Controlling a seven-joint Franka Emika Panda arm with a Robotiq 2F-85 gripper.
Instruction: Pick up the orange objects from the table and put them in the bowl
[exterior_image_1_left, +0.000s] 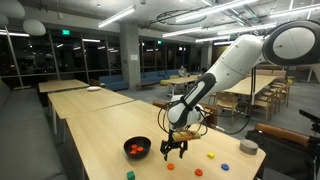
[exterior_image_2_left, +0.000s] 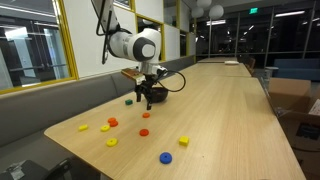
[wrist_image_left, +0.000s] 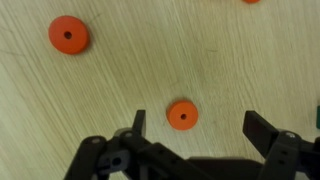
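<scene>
The step in hand was the approach to a grasp: the gripper (wrist_image_left: 200, 128) hung over the table (exterior_image_2_left: 230, 110) with its jaws spread wide and nothing between the pads. In the wrist view one orange disc (wrist_image_left: 181, 115) lay flat on the wood in the lower middle of the frame. It sat inside the gap but nearer the finger on the left of the picture and clear of both.

The bowl (exterior_image_1_left: 127, 148) sat just beside the gripper, to its left in an exterior view, low in the frame. Something orange already lay inside it; how many pieces could not be told.

I judged that the next move called for a small sideways correction to centre the disc. A straight descent until the tips bracketed it would follow, and then a close. The disc was thin and low, so the tips would probably have to come almost down to the wood.

By count, the wrist view showed two whole orange objects, the second in the upper left (wrist_image_left: 68, 34). A sliver of a third showed at the top edge. In an exterior view three orange pieces lay on the table left of centre, one of them at (exterior_image_2_left: 113, 122).

There also seemed to be four yellow pieces (exterior_image_2_left: 184, 141), one blue piece (exterior_image_2_left: 165, 157) and one green piece (exterior_image_2_left: 128, 100). One grey cylinder (exterior_image_1_left: 248, 147) stood at the right
</scene>
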